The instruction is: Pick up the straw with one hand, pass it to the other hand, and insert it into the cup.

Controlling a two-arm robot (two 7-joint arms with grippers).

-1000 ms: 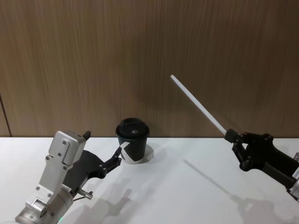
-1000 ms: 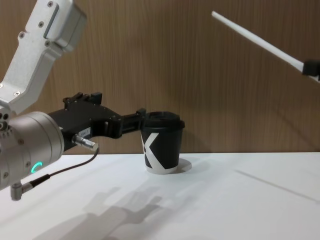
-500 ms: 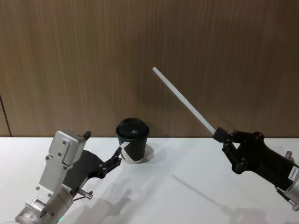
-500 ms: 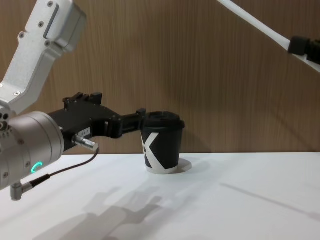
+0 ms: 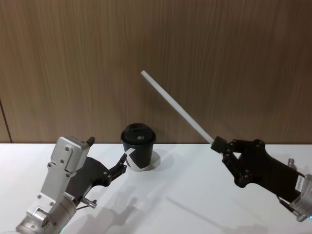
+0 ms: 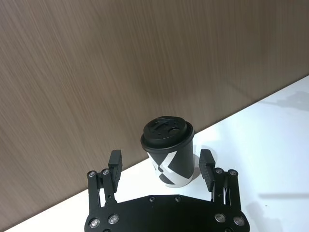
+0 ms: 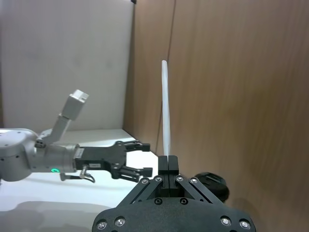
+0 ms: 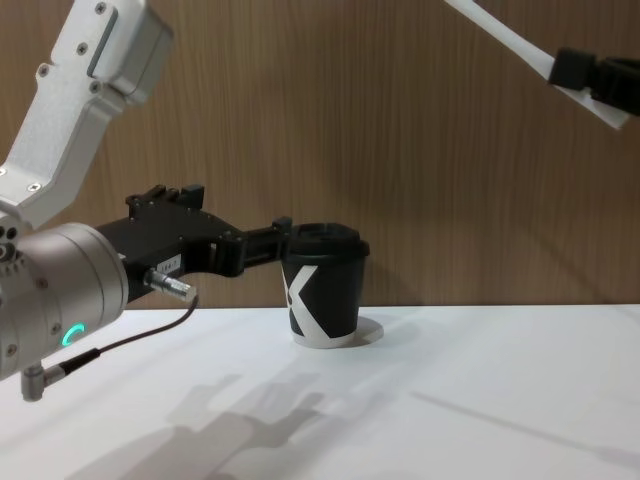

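- Straw [image 5: 178, 107] held in the air, clear of the table [image 5: 195, 180]; lower end pinched between the closed fingertips of the right gripper [image 5: 218, 144]; long axis slanting up and toward the robot's left; free end high against the wood wall [image 5: 234, 48], above the cup [image 5: 139, 151]
- From the right wrist, seen lengthwise, rising straight out of the fingertips
- From the chest, cut off at the top edge
- Left gripper [image 5: 106, 152] low beside the cup, fingers spread apart; from its wrist, cup framed between them, a gap either side
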